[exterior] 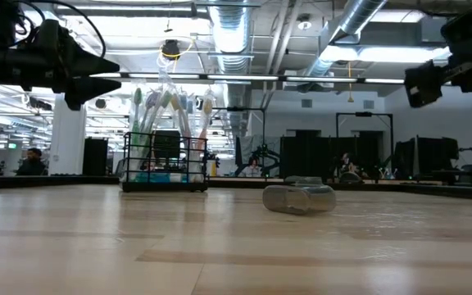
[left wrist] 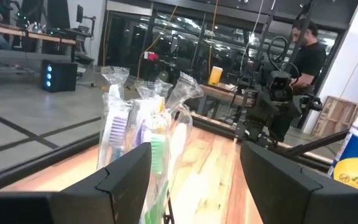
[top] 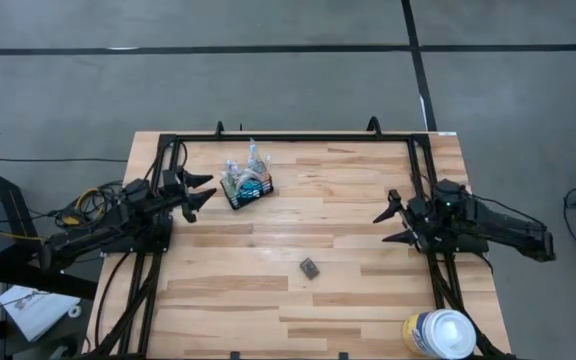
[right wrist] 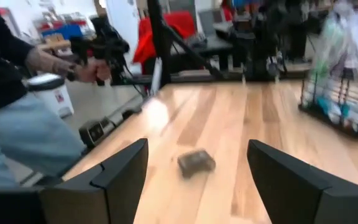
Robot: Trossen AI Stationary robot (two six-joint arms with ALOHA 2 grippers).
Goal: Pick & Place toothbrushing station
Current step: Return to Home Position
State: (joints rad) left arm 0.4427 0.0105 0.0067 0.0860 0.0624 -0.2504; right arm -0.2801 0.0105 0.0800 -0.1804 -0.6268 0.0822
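The black wire-mesh caddy (top: pixel 248 189) stands on its base on the table's far left part, with wrapped toothbrushes (left wrist: pixel 143 130) upright in it and toothpaste tubes (exterior: pixel 166 175) low inside. It also shows in the low view (exterior: pixel 165 162) and the right wrist view (right wrist: pixel 340 93). My left gripper (top: pixel 204 191) is open, just left of the caddy and above the table, its fingers pointing at it and touching nothing. My right gripper (top: pixel 389 224) is open and empty over the table's right part.
A small dark grey block (top: pixel 309 267) lies near the table's middle, toward the near edge. A large white round canister (top: pixel 438 335) stands at the near right corner. A black frame (top: pixel 298 137) runs along the far edge. A person (right wrist: pixel 17 112) stands beyond the table's near side.
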